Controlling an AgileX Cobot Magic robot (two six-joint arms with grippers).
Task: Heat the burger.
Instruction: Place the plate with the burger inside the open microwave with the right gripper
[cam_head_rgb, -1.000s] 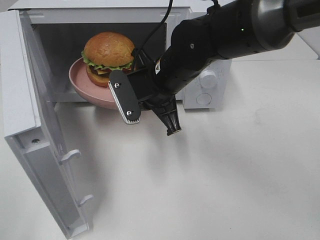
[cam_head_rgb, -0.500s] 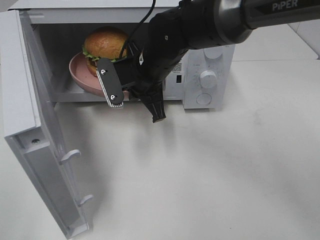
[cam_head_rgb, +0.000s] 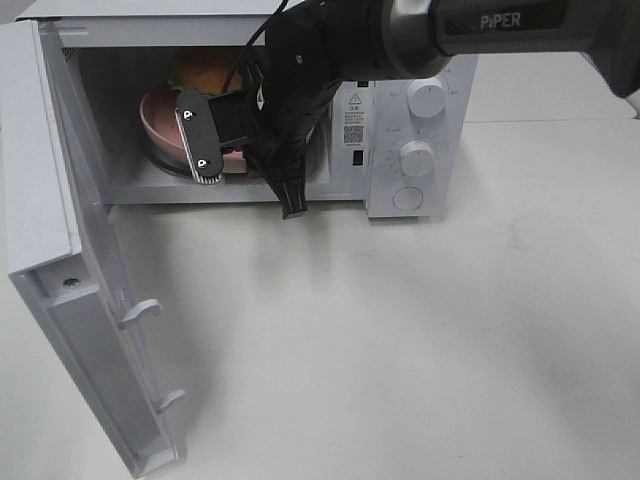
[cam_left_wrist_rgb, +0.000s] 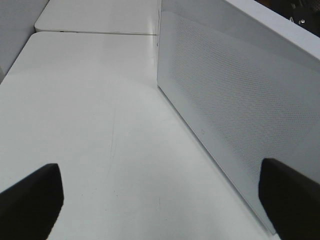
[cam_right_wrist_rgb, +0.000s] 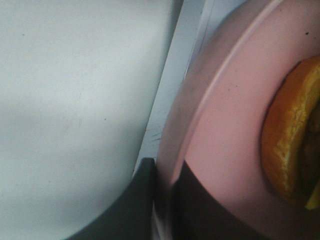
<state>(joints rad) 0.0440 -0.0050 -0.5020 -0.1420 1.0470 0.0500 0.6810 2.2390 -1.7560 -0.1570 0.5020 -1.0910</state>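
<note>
The burger, with its brown bun, sits on the pink plate inside the open microwave, mostly hidden behind my right arm. My right gripper is shut on the near rim of the plate. The right wrist view shows the plate's rim pinched between the dark fingers, the gripper itself, and the edge of the bun. My left gripper stands open and holds nothing, beside the microwave's perforated open door.
The microwave door hangs open at the left, swung out over the white table. Knobs line the panel to the right of the cavity. In the left wrist view, white tabletop stretches beside the microwave.
My right arm has carried the plate and burger from the cavity's mouth deeper into the microwave. The left gripper has not moved.
</note>
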